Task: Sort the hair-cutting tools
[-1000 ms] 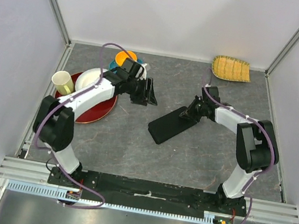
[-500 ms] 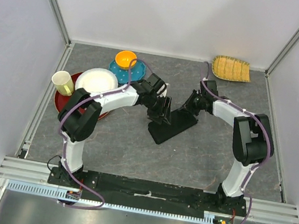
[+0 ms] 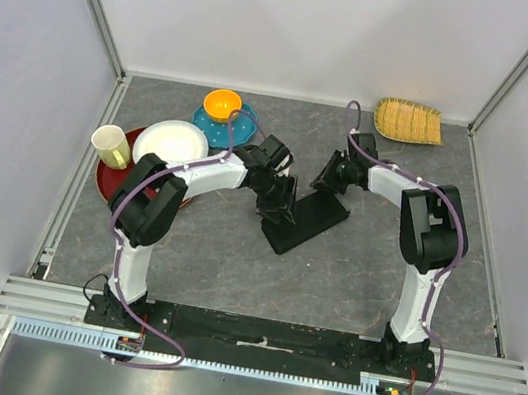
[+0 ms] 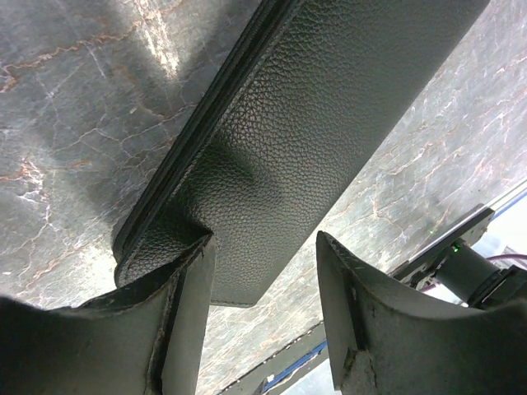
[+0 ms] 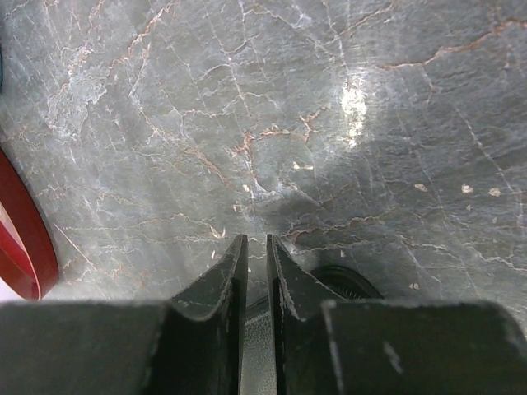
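Observation:
No comb or scissors shows in any view; the hair-cutting tools are hidden. A black rectangular zip case (image 3: 310, 215) lies slantwise in the middle of the table. My left gripper (image 3: 278, 203) is open over the case's near-left end. In the left wrist view the case (image 4: 313, 123) has one corner between the fingers, with the left finger (image 4: 185, 313) against its edge and the other finger apart from it. My right gripper (image 3: 330, 176) is at the case's far end. Its jaws (image 5: 256, 240) stand narrowly open with nothing between them, above the case's rim (image 5: 257, 346).
At the back left are a red plate (image 3: 110, 180), a white bowl (image 3: 170, 141), a cream cup (image 3: 111, 145) and an orange bowl (image 3: 223, 104) on a teal plate (image 3: 242, 129). A woven yellow tray (image 3: 408, 120) lies at the back right. Walls enclose three sides.
My left arm came down to the case's near end. My right gripper moved to the case's far end and its shut jaws parted slightly.

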`<state>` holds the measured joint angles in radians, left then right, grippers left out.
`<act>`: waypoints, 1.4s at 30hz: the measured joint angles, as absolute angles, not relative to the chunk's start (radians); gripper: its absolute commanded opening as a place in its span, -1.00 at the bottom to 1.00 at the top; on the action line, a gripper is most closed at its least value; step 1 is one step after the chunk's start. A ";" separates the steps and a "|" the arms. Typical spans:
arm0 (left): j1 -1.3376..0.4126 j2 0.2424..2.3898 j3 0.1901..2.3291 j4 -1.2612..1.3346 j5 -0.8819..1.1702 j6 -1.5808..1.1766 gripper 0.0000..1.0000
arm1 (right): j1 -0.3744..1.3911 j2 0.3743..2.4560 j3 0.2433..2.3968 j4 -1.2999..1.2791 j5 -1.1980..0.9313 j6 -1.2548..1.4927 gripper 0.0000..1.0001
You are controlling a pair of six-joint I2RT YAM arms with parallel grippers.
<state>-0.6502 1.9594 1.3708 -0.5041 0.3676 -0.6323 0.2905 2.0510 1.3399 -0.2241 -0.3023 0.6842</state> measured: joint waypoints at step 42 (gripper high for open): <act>-0.622 1.982 1.399 -0.477 0.238 -0.612 0.21 | 0.414 1.393 0.682 -0.244 -0.251 0.628 -0.07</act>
<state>-0.6216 1.9823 1.3994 -0.4770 0.2382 -0.6121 0.4145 1.3926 0.6815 -0.2440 -0.2508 0.6277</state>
